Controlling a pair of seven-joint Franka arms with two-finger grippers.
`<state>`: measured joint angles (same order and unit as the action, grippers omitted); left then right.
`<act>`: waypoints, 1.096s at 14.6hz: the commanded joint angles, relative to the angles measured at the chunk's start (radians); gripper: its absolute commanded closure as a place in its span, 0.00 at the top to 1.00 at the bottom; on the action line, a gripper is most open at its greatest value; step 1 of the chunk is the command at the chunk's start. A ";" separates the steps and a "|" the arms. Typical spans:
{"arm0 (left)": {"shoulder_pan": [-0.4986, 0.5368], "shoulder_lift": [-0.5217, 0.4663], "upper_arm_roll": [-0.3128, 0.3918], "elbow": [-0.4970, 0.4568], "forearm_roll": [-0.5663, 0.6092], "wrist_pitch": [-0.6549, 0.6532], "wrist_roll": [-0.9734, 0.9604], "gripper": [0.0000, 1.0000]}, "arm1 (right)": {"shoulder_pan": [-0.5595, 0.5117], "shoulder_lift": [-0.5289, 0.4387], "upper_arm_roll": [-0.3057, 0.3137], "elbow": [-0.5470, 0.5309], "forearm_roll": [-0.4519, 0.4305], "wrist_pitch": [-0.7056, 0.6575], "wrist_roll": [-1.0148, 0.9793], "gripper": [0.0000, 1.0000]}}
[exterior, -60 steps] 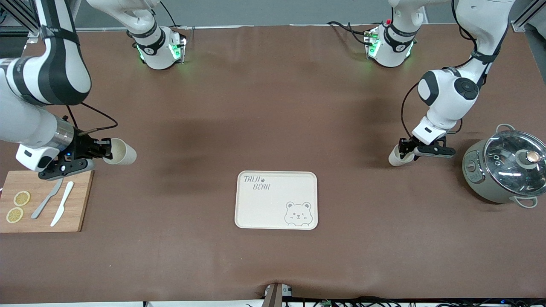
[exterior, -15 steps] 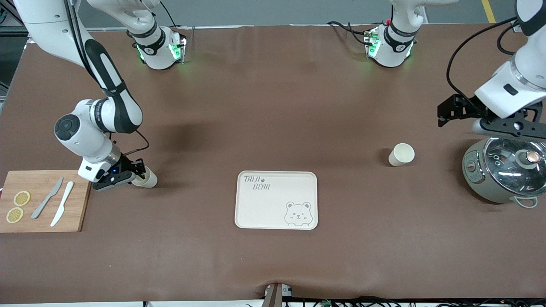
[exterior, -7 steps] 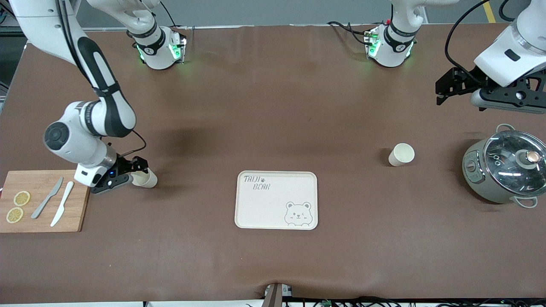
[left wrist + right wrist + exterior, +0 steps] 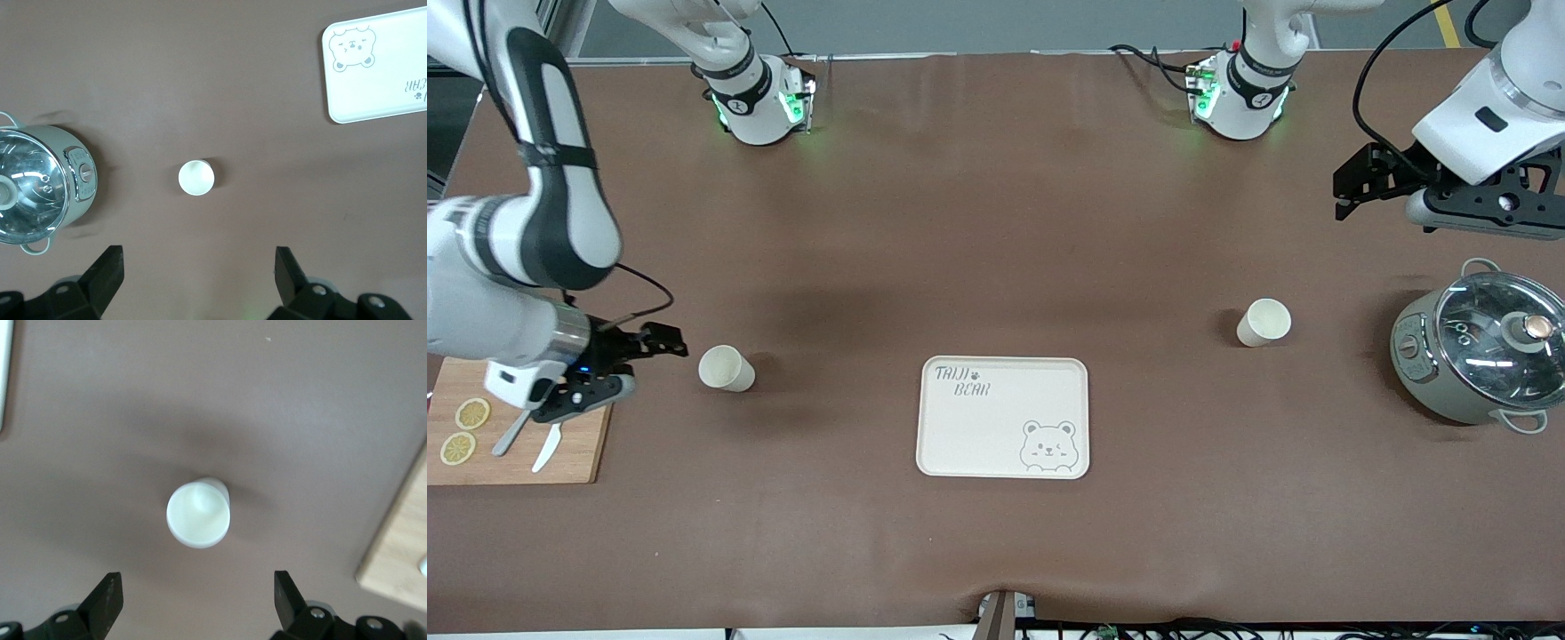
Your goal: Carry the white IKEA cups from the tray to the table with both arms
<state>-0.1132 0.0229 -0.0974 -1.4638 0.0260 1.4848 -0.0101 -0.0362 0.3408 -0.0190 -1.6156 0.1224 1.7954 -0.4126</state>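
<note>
1. Cream-white and upright, both cups already stand on the brown table (image 4: 996, 231), and the tray (image 4: 1002, 418) near the table's middle carries nothing but its bear drawing and lettering. Judged from that, your task looks done and what is left is to clear the arms away.

2. Look at the right gripper (image 4: 645, 351) first. Its fingers are spread wide with nothing between them, and it hangs over the edge of the wooden cutting board (image 4: 516, 471) at the right arm's end of the table. The nearer cup (image 4: 726, 368) sits just beside it, toward the tray, rim up and free of the fingers. In the right wrist view you see the same cup (image 4: 199, 513) from above, round rim facing the camera, with both fingertips (image 4: 107, 600) apart from it.

3. Check the left gripper (image 4: 1352, 187) next. It is also fully open and empty, raised over bare table at the left arm's end. The other cup (image 4: 1264, 322) stands on the table between the tray and the grey pot (image 4: 1476, 356), well apart from that gripper.

4. Mind the one relation that matters: each cup's axis is vertical and each sits toward the tray from its own gripper. If you retreat, draw each arm up and away from the tray, so no finger sweeps a rim.
</note>
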 commanded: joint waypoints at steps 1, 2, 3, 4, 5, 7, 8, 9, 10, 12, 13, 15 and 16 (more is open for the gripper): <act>0.003 -0.003 0.010 0.013 -0.009 -0.011 0.012 1.00 | -0.059 -0.025 0.011 0.159 0.000 -0.221 0.021 1.00; 0.003 -0.003 0.012 0.013 -0.008 -0.009 0.028 1.00 | -0.068 -0.051 0.010 0.173 -0.009 -0.275 0.021 1.00; 0.004 -0.003 0.015 0.013 -0.008 -0.006 0.044 1.00 | -0.070 -0.092 0.010 0.174 -0.021 -0.306 0.021 1.00; 0.004 -0.003 0.016 0.013 -0.012 -0.006 0.056 1.00 | -0.073 -0.141 0.011 0.172 -0.042 -0.327 0.023 1.00; 0.004 0.000 0.016 0.013 -0.014 -0.003 0.064 1.00 | -0.073 -0.181 0.013 0.171 -0.053 -0.358 0.056 1.00; 0.006 0.011 0.027 0.013 -0.020 0.008 0.078 1.00 | -0.068 -0.239 0.016 0.171 -0.056 -0.422 0.209 1.00; 0.006 0.015 0.041 0.011 -0.037 0.017 0.097 1.00 | -0.068 -0.268 0.017 0.169 -0.058 -0.441 0.225 1.00; 0.006 0.022 0.054 0.011 -0.055 0.026 0.122 1.00 | -0.070 -0.296 0.017 0.164 -0.058 -0.458 0.235 1.00; 0.006 0.025 0.070 0.011 -0.067 0.028 0.133 1.00 | -0.068 -0.322 0.016 0.161 -0.060 -0.474 0.244 1.00; 0.006 0.029 0.081 0.011 -0.072 0.028 0.139 1.00 | -0.067 -0.338 0.017 0.160 -0.078 -0.478 0.311 1.00; 0.006 0.034 0.081 0.011 -0.070 0.028 0.141 1.00 | -0.073 -0.339 0.016 0.158 -0.078 -0.478 0.317 1.00; 0.006 0.037 0.082 0.010 -0.067 0.028 0.130 1.00 | -0.071 -0.339 0.016 0.161 -0.116 -0.469 0.319 1.00; 0.006 0.038 0.082 0.010 -0.064 0.028 0.127 1.00 | -0.064 -0.338 0.022 0.161 -0.171 -0.462 0.325 1.00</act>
<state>-0.1050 0.0591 -0.0195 -1.4630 -0.0275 1.5094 0.1175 -0.0996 0.0141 -0.0105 -1.4360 0.0154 1.3181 -0.1121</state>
